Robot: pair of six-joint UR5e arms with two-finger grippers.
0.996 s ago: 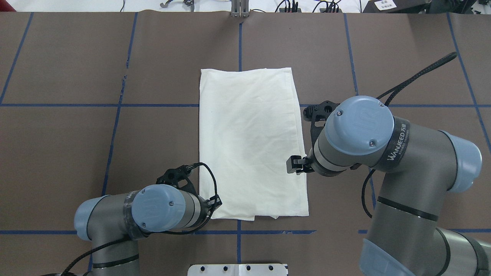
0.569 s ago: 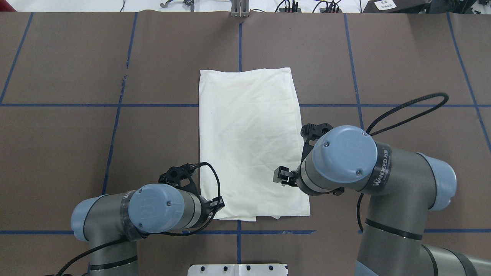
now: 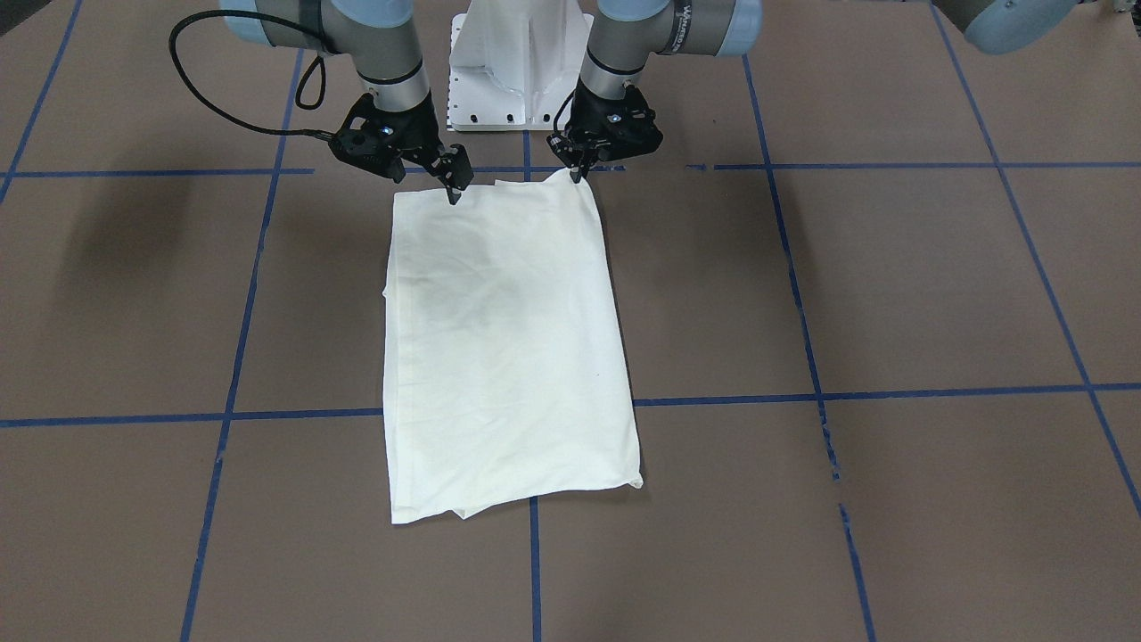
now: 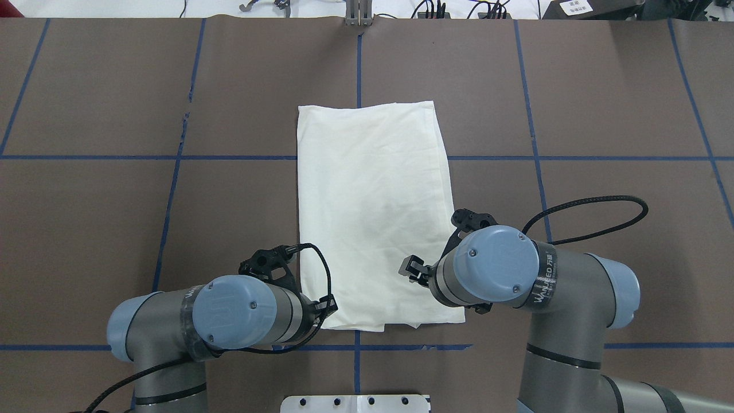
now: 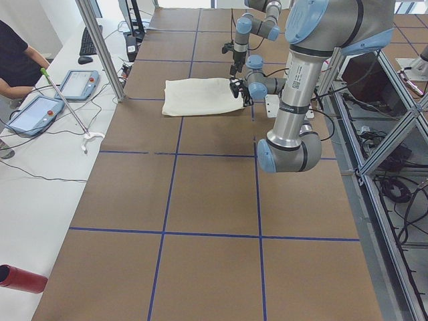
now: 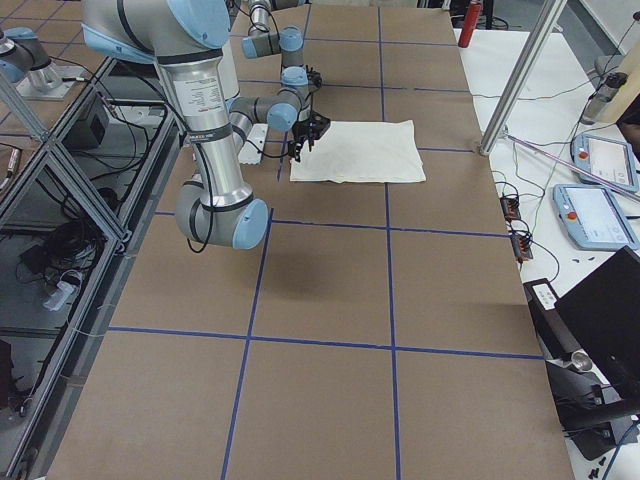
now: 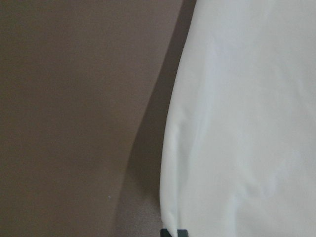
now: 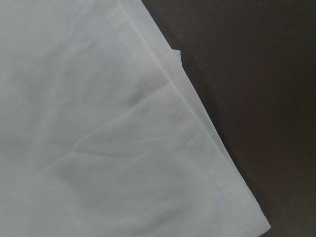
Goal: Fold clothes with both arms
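The cream-white shirt (image 4: 373,212) lies folded in a long rectangle, plain side up, in the middle of the table; it also shows in the front view (image 3: 508,357). The cat print is hidden. My left gripper (image 3: 578,176) is at the shirt's near-left corner, fingers together on the cloth, which peaks up slightly there. In the overhead view it is hidden under its own wrist. My right gripper (image 3: 455,189) is open, tip down just above the shirt near its near-right corner; one finger shows in the overhead view (image 4: 409,268). Both wrist views show white cloth edge over brown table.
The brown table (image 4: 114,201) is crossed by blue tape lines. The white pedestal base (image 3: 521,53) stands at the near edge behind both arms. Tablets (image 5: 33,114), a metal post (image 5: 100,47) and an operator are at the far side.
My right arm has moved back toward the robot along the shirt's right edge, to near its near-right corner. My left arm has hardly moved. The shirt lies as before.
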